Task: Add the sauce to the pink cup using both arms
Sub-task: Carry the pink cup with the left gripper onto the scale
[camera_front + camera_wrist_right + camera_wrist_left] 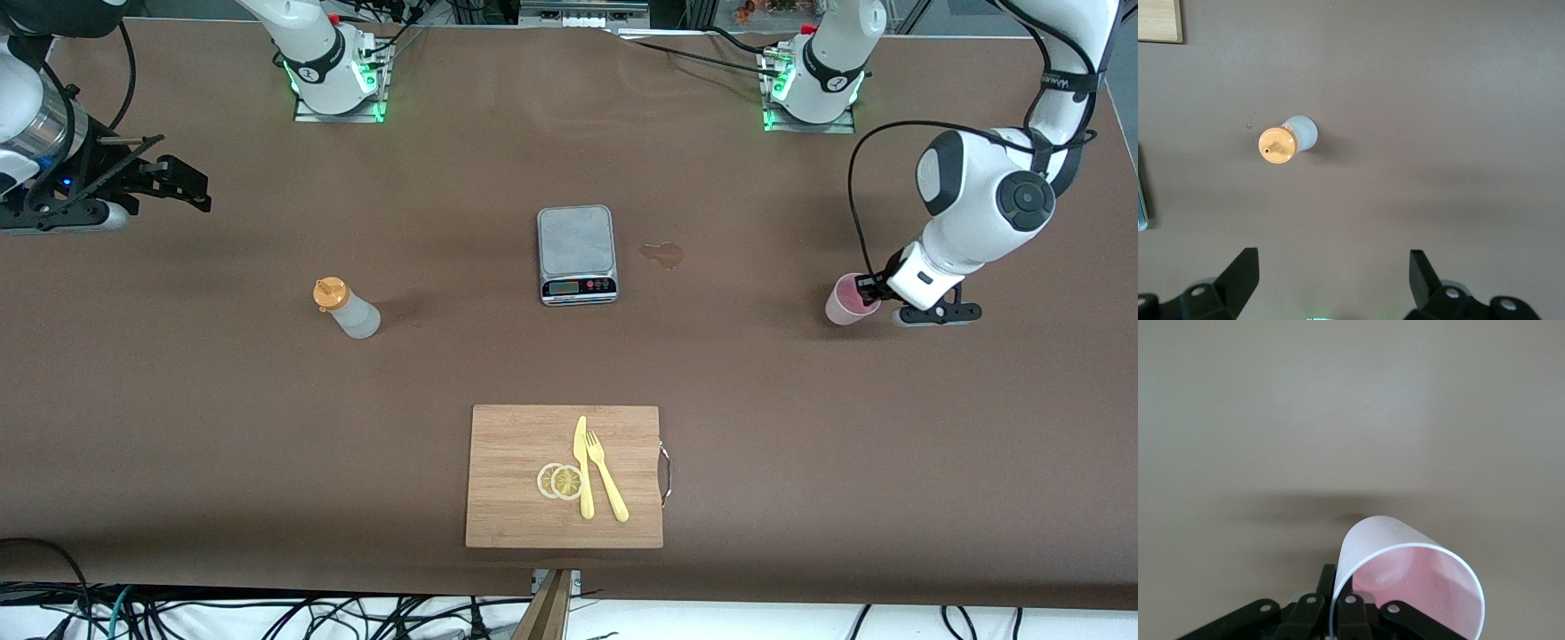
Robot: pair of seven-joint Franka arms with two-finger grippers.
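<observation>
The pink cup (843,305) is at the left arm's end of the table. My left gripper (868,288) is shut on its wall at the rim, one finger outside and one inside. In the left wrist view the cup (1379,535) fills the space by the left gripper (1338,588), its pink inside showing. The sauce (348,309), a whitish bottle with an orange cap, stands alone on the table toward the right arm's end. My right gripper (190,188) hangs open above the table at that end, well apart from the bottle. The right wrist view shows the sauce (1289,140) ahead of the open right gripper (1331,259).
A grey kitchen scale (576,253) sits mid-table with a small brownish wet blotch (662,255) beside it. Nearer the front camera lies a wooden cutting board (516,480) bearing lemon slices (560,481), a yellow knife (582,467) and a fork (606,476).
</observation>
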